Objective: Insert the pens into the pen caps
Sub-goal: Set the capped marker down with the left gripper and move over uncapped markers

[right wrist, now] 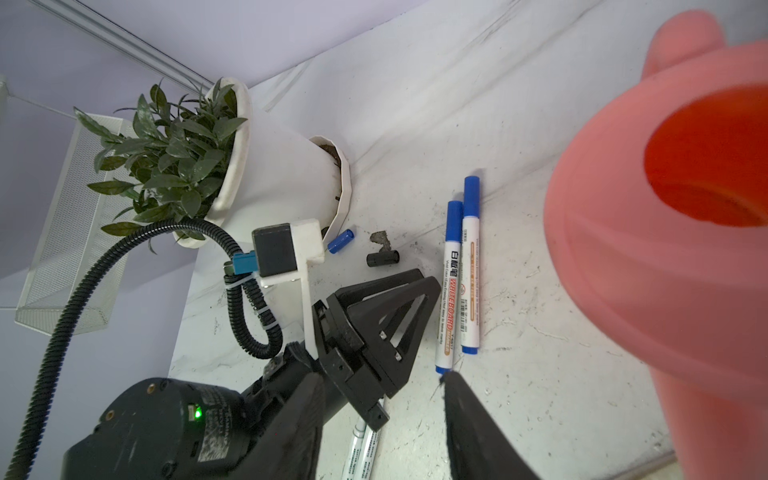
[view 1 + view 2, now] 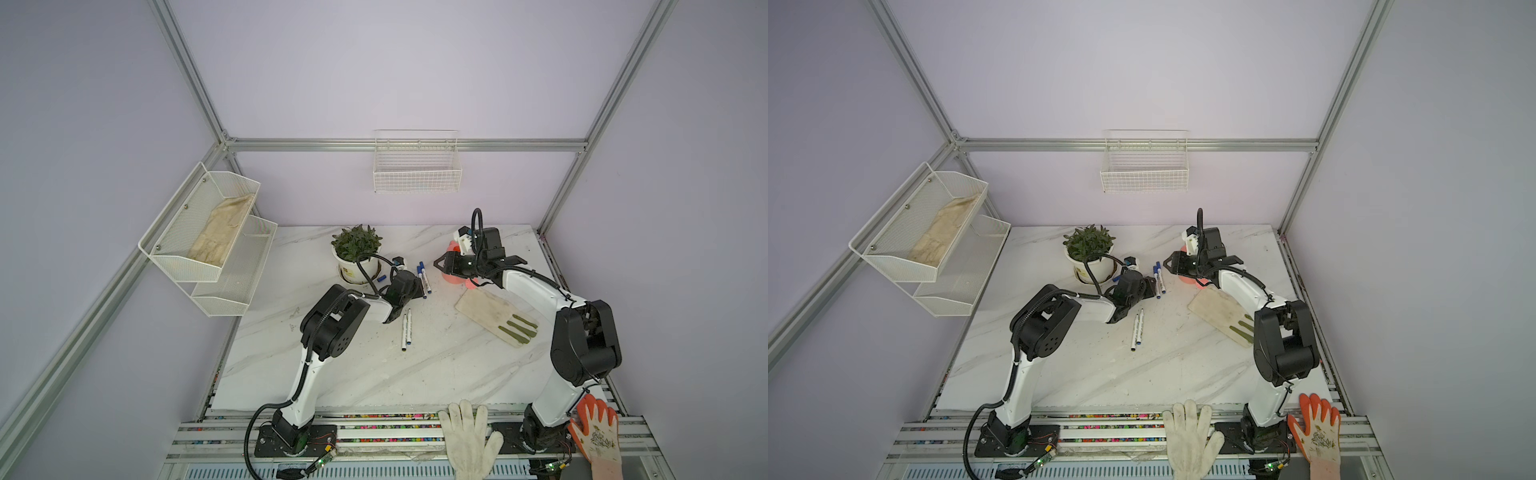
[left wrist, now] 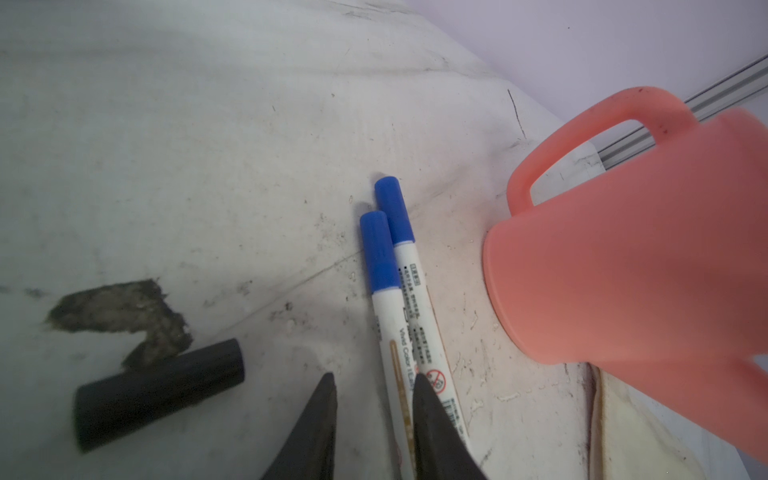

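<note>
Cup (image 3: 623, 270) beside capped pens (image 3: 384, 307), plant (image 2: 356, 243) nearby

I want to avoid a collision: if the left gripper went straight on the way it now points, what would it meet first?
Most likely the nearer capped pen: its white barrel lies in the gap of the left gripper, along its line. The pink cup stands aside. Depth is unclear.

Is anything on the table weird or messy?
Yes. A ragged dark brownish patch sits on the white table, right beside the loose black cap. It looks like a scrap or a chipped spot, not part of any pen. I cannot tell which.
</note>
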### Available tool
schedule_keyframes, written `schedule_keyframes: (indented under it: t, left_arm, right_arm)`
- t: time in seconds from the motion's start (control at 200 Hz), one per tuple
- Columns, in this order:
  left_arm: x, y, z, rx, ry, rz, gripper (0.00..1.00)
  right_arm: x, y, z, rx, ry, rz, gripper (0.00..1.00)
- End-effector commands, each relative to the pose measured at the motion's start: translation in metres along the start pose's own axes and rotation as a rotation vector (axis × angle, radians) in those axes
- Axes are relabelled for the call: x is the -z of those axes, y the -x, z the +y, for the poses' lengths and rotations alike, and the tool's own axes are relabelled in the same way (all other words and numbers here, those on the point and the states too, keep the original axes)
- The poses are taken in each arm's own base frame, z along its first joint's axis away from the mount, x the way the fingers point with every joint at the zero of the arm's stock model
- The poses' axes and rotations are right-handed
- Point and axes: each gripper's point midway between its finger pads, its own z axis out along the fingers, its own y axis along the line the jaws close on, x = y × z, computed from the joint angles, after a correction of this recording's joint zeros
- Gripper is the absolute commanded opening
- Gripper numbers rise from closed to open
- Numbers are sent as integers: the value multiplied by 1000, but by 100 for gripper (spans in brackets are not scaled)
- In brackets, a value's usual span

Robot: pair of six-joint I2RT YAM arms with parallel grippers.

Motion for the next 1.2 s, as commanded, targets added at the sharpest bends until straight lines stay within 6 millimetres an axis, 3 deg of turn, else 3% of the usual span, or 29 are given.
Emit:
schedule_keyframes:
  t: [0.0, 0.125, 0.25, 0.43, 0.575, 0.845, 1.195]
  left_arm:
    - [12, 42, -35, 2, -82, -63, 31]
    - [40, 58, -48, -74, -117, -81, 33]
    - [80, 57, -42, -182, -109, -77, 34]
    - [135, 15, -11, -368, -80, 55, 36]
    - [163, -17, -3, -456, -129, 173, 37]
    - [168, -56, -4, -516, -190, 318, 37]
    - [167, -75, 7, -566, -133, 371, 36]
  right_arm:
    - [10, 3, 3, 22, 0, -19, 49]
    - [12, 4, 3, 27, -7, -25, 49]
    - [11, 4, 4, 27, -4, -25, 48]
    - [10, 4, 3, 25, -6, -20, 48]
    - [8, 2, 1, 19, -5, -13, 48]
    - [7, 1, -1, 11, -14, -8, 47]
    - [6, 0, -2, 15, -19, -3, 47]
